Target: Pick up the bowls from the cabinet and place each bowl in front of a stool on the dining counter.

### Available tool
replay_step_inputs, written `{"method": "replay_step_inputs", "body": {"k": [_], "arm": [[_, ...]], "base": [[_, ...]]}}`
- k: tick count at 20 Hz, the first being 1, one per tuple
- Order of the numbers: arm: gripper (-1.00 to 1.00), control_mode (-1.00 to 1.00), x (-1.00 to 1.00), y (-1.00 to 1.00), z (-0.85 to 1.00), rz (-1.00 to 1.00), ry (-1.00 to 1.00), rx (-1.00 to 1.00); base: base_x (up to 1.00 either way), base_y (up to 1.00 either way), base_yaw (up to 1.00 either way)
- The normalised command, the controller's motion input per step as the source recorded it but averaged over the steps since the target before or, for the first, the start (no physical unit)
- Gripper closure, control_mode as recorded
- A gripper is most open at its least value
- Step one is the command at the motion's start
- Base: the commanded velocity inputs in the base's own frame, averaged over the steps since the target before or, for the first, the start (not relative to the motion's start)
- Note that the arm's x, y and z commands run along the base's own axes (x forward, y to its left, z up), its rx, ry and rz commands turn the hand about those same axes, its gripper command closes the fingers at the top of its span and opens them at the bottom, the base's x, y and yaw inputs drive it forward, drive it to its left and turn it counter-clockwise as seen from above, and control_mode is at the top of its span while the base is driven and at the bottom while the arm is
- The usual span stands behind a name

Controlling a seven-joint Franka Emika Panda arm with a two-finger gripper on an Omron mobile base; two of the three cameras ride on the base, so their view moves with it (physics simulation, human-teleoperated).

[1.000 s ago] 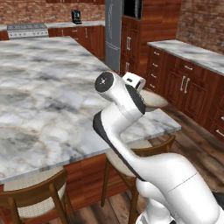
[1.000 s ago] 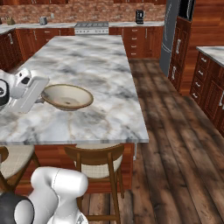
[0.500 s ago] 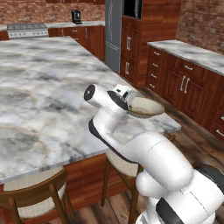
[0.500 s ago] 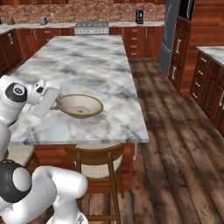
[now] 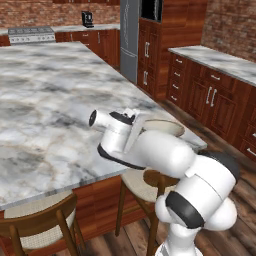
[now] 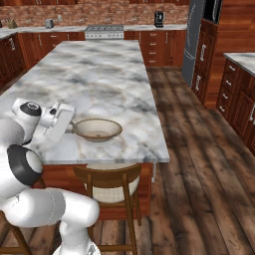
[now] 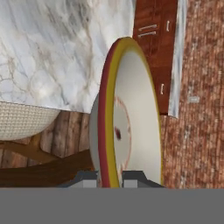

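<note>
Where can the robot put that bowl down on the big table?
Nearly everywhere: the counter is bare marble from the held bowl back to the far end. The gripper holds it over the near edge, above a stool.

Veined marble dining counter (image 6: 104, 79), wooden stool (image 6: 110, 184)

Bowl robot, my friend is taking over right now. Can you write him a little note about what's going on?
Pincer: shut on the cream bowl, gripping its rim.
Bowl: carried level just over the dining counter, near the edge, above a stool.
Done: this bowl is out of the cabinet and brought to the counter.
Left: set it down in front of the stool, let go, then fetch the other bowl for another stool.
</note>
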Motion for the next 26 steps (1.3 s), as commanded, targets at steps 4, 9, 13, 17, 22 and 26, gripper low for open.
{"method": "replay_step_inputs", "body": {"k": [4, 9, 13, 17, 22, 26], "arm": [[1.0, -1.0, 0.22, 0.0, -0.63, 0.0, 0.0, 0.0], [1.0, -1.0, 0.13, 0.0, -0.26, 0.0, -0.01, 0.08], [1.0, -1.0, 0.12, 0.0, -0.17, 0.0, 0.0, 0.14], [1.0, -1.0, 0.1, 0.0, -0.38, 0.0, -0.02, 0.06], [1.0, -1.0, 0.17, 0.0, -0.39, 0.0, -0.05, 0.04], [1.0, -1.0, 0.18, 0.0, -0.28, 0.04, -0.08, 0.04]], "base": [[0.0, 0.0, 0.0], [0.0, 0.0, 0.0], [0.0, 0.0, 0.0], [0.0, 0.0, 0.0], [0.0, 0.0, 0.0], [0.0, 0.0, 0.0]]}}
